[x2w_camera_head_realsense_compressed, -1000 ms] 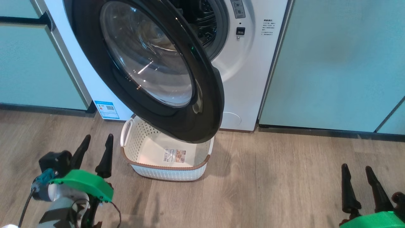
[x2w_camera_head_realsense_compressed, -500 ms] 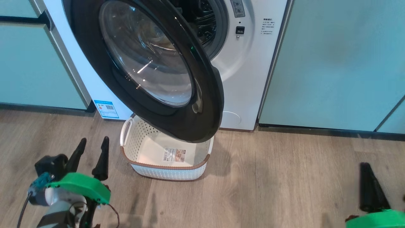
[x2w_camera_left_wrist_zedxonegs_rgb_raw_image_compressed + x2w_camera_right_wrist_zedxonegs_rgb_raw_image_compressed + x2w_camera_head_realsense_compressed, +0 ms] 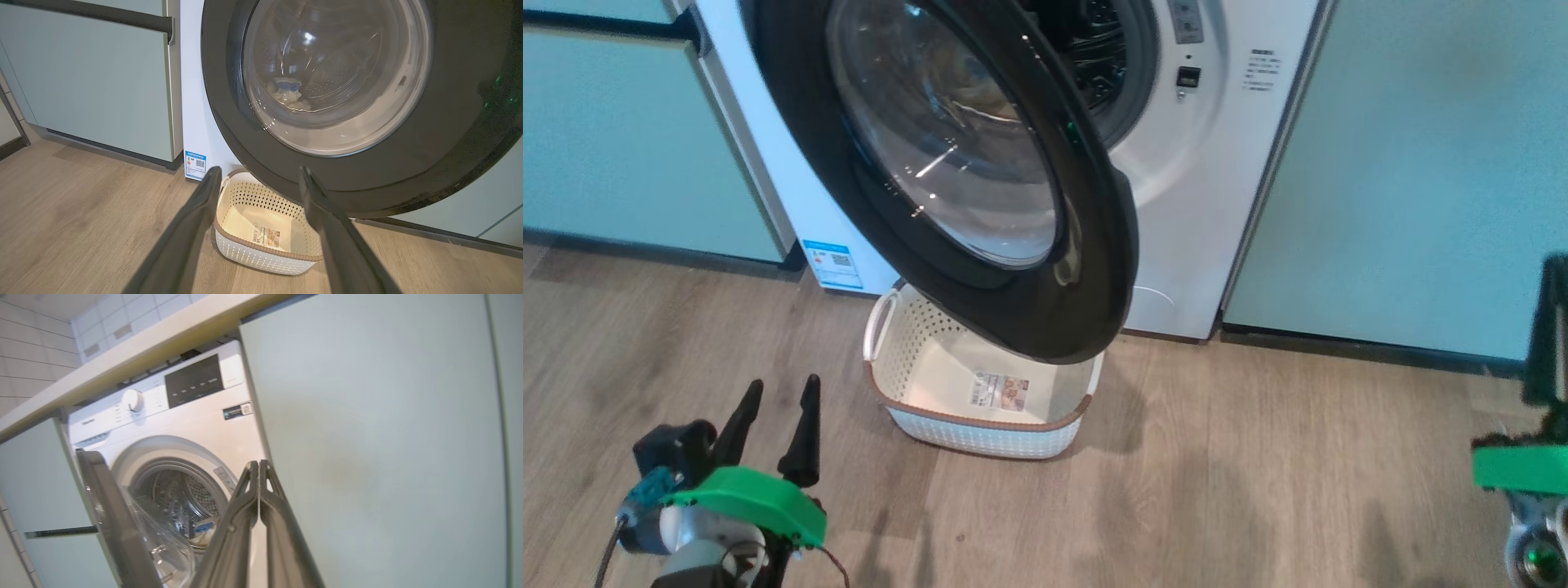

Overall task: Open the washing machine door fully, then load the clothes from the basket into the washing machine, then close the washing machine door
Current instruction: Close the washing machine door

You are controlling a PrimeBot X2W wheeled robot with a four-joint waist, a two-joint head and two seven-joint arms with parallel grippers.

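Observation:
The washing machine (image 3: 1201,212) stands white between cabinets, with its door (image 3: 947,163) swung partway out to the left, black rim hanging over the basket (image 3: 980,423). The basket sits on the floor with nothing but a label on its bottom. The clothes (image 3: 204,533) lie inside the drum, and the clothes (image 3: 288,94) also show through the door glass. My left gripper (image 3: 783,382) is open, low and left of the basket, holding nothing. My right gripper (image 3: 259,462) is shut on nothing, raised at the far right (image 3: 1550,327), away from the machine.
Pale green cabinets (image 3: 629,147) flank the washer on the left and on the right (image 3: 1421,163). A worktop (image 3: 143,343) runs above the machine. Wooden floor (image 3: 1258,490) spreads to the right of the basket.
My right gripper has shut and risen at the right edge. The head camera has turned, shifting the whole picture rightward. The left gripper stays open in much the same place.

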